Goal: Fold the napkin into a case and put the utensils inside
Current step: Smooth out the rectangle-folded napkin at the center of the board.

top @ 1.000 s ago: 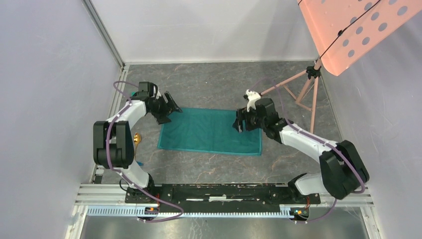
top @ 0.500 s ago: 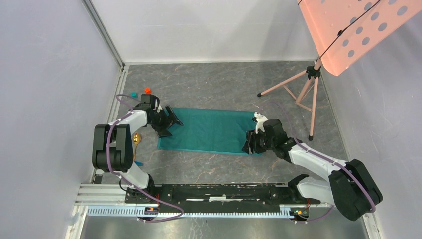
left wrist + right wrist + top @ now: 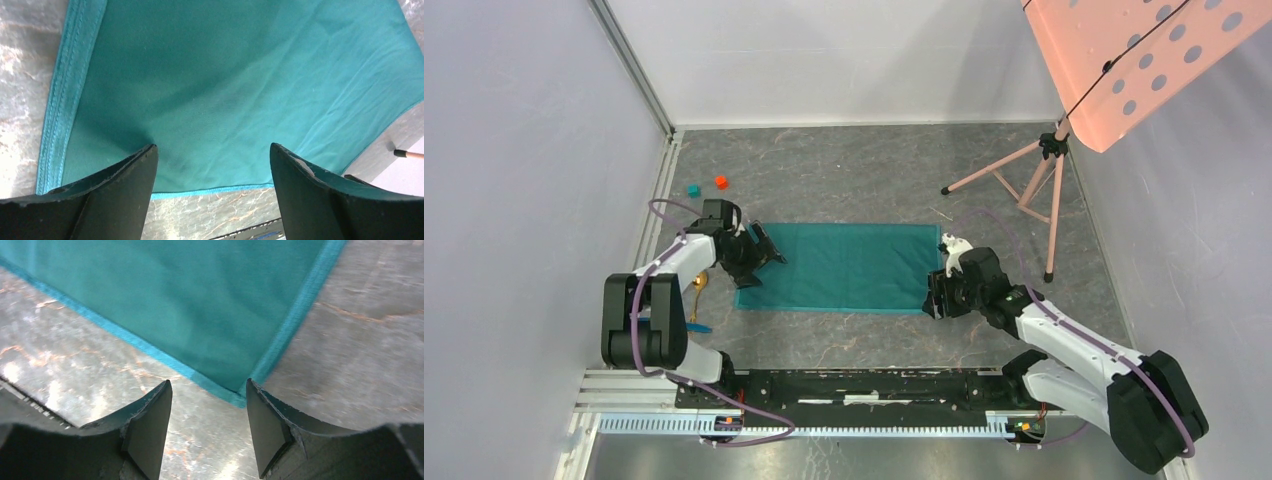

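The teal napkin (image 3: 844, 268) lies flat as a wide rectangle in the middle of the marble floor. No case is in view. My left gripper (image 3: 761, 264) hovers open over the napkin's left end, and its wrist view shows cloth (image 3: 225, 75) between the spread fingers with nothing gripped. My right gripper (image 3: 934, 297) stands open at the near right corner. That corner (image 3: 239, 399) lies just ahead of the right fingertip (image 3: 252, 390). The utensils lie left of the napkin: a gold spoon (image 3: 699, 282) and a blue utensil (image 3: 696, 326).
A red cube (image 3: 721, 182) and a teal cube (image 3: 693, 190) sit at the far left. A pink tripod stand (image 3: 1024, 185) with a perforated board stands at the back right. The black rail (image 3: 874, 385) runs along the near edge, and walls close in on both sides.
My right gripper came from the napkin's far right edge down to its near right corner. My left gripper slid nearer along the left end. The napkin now lies flatter and squarer.
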